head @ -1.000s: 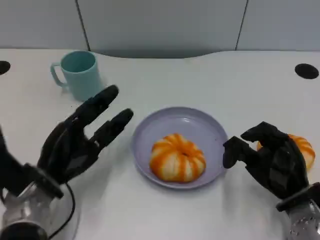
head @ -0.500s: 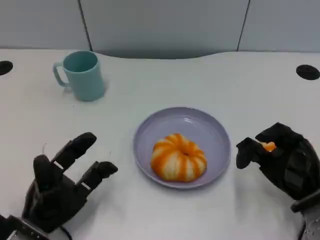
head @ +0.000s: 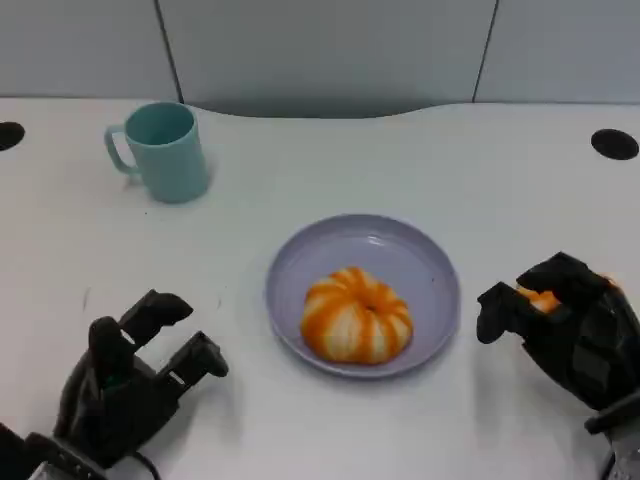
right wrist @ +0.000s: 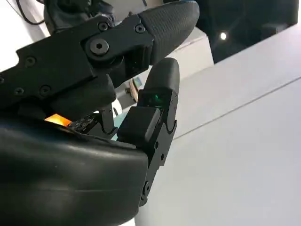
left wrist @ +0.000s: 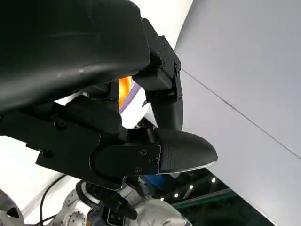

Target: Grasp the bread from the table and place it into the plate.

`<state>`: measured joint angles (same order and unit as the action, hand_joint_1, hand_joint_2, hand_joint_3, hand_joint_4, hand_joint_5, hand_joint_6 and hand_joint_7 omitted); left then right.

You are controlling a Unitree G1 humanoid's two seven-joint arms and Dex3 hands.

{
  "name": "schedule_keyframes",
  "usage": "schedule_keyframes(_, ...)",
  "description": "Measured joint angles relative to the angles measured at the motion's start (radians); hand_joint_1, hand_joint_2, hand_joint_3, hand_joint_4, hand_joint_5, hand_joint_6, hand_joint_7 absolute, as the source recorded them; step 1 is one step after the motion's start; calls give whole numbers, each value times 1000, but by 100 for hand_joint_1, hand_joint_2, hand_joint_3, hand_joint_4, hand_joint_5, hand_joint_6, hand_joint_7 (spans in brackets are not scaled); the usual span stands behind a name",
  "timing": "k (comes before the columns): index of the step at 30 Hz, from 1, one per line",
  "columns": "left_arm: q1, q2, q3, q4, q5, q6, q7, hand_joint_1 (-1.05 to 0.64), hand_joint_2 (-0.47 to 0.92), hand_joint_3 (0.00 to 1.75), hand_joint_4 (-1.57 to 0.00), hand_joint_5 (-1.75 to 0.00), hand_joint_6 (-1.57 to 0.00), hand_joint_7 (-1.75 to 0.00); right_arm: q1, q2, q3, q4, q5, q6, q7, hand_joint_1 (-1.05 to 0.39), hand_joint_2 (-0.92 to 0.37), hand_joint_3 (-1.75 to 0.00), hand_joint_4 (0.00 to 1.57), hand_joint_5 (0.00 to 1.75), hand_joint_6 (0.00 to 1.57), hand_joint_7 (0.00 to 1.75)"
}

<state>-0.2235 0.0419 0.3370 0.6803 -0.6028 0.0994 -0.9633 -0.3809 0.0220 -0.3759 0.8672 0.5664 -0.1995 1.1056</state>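
While one orange-and-white striped bread [head: 356,316] sits in the lavender plate [head: 425,262], a second bread [head: 543,298] is to the right of the plate, and just a small orange bit of it peeks out. The right hand [head: 565,325] hovers above the table and hides most of that second bread, with its black fingers [head: 500,305] curled down. The thumb side points toward the plate and is just beside the plate's right rim. In the right wrist view, a little orange patch of the bread [right wrist: 58,119] shows between the hand's shell and its fingers [right wrist: 155,103].

The plate rests on the white table [head: 320,170], near the middle. The bread in it lies toward the front of the plate, the side closest to the robot.

The left hand [head: 130,380] is to the left of the plate and nearer the robot, well apart from it. It holds nothing, and its fingers [head: 150,315] are spread apart and bent a little.

A light blue mug [head: 165,150] stands upright behind the plate and to its left, well apart. Its handle points away from the plate.
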Motion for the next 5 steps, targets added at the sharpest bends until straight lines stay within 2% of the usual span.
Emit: schedule_keyframes(5, -20, 4, 1, 51, 17, -24, -4, -97, 92, 46, -54, -175, -57, -135, -4, 0, -7, 20, 2, -12, 13, -52, -88, 0, 83, 134, 100, 57)
